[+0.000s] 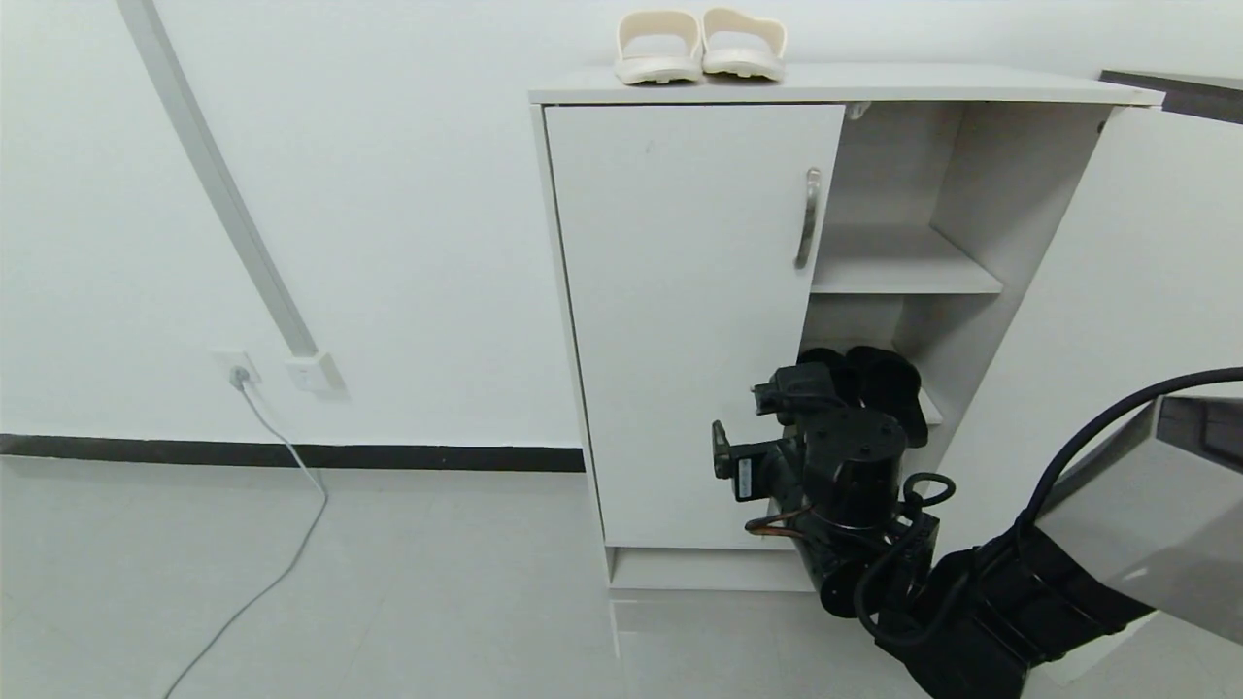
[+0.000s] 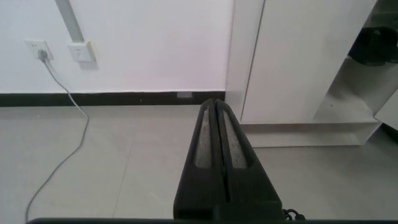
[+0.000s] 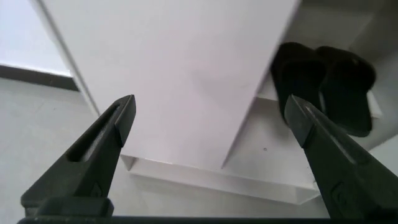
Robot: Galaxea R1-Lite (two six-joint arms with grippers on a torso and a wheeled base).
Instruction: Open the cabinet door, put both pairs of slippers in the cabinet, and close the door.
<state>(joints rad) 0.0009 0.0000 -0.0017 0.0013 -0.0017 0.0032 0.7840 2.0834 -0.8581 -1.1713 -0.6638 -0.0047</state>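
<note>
My right claw (image 3: 210, 102) is spread wide and holds nothing, just in front of the cabinet's (image 1: 971, 85) open right side. My left claw (image 2: 215, 107) is pressed together, empty, above the floor (image 2: 124, 162). The black slippers (image 1: 879, 383) sit on a lower shelf inside the cabinet. The cream slippers (image 1: 699, 46) rest on top of it.

Cream slippers (image 1: 699, 47) atop cabinet (image 1: 680, 320), black pair (image 1: 879, 383) inside
</note>
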